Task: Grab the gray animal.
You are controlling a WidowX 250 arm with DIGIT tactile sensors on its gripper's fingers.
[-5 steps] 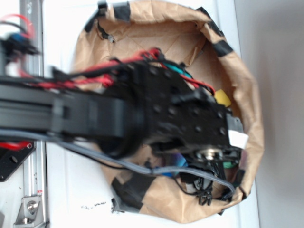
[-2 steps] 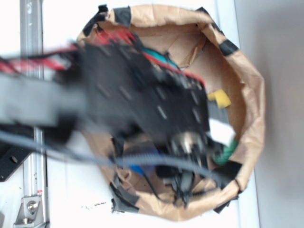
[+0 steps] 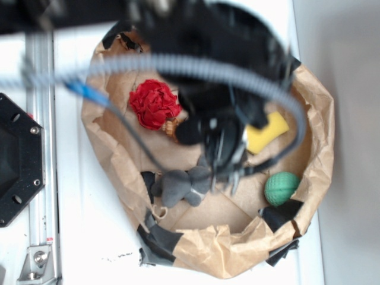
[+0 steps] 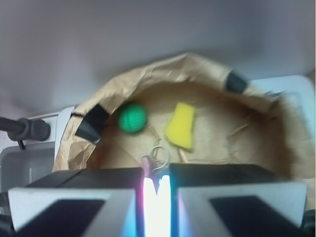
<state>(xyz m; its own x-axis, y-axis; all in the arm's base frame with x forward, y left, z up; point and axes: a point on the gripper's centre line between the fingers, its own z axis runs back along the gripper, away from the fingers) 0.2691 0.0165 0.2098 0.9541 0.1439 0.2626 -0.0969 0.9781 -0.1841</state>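
The gray animal (image 3: 181, 186) is a small soft plush with stubby limbs, lying flat on brown paper. Its right end is hidden under blurred black hardware, so its head cannot be made out.

White tabletop (image 3: 77, 231). On it directly: a crumpled brown paper bag (image 3: 309, 160) rolled open like a bowl, black tape on its rim, sitting under the tool (image 3: 222, 169). Left of the tool, a metal rail (image 3: 38, 71) and black plate (image 3: 18, 160).
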